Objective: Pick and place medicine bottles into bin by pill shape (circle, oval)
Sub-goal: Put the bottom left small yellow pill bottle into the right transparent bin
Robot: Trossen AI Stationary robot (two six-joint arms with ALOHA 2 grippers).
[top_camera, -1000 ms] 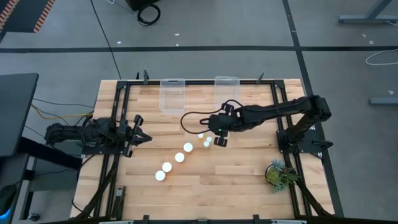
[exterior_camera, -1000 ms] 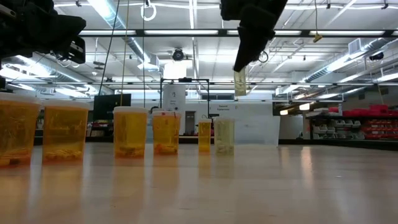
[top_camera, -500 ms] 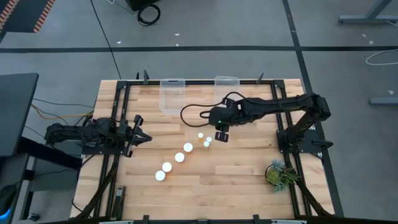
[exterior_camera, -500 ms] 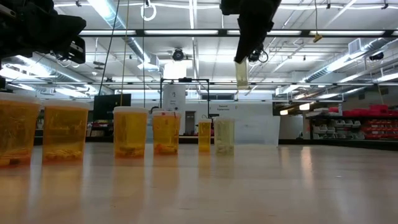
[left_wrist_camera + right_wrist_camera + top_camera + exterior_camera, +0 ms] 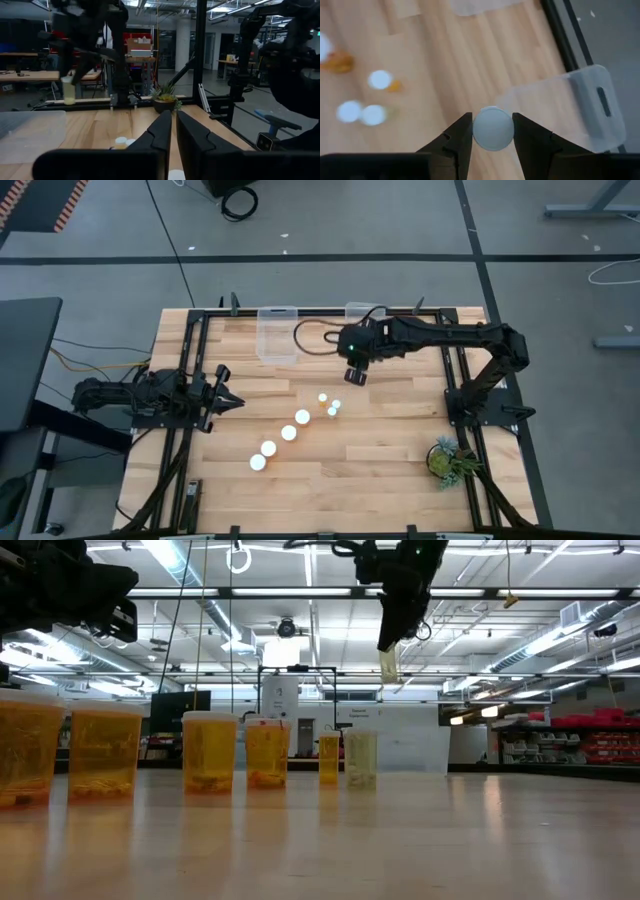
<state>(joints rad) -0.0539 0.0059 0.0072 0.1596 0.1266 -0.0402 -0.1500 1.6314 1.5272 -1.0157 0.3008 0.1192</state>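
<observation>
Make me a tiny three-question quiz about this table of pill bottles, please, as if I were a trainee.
1. True or false: the right gripper holds a white-capped bottle in its jaws.
2. How many bottles stand on the wooden table?
A. three
B. seven
C. nine
3. Which gripper waits shut at the table's edge?

Key: 1 true. 2 B. 3 the left gripper.
</observation>
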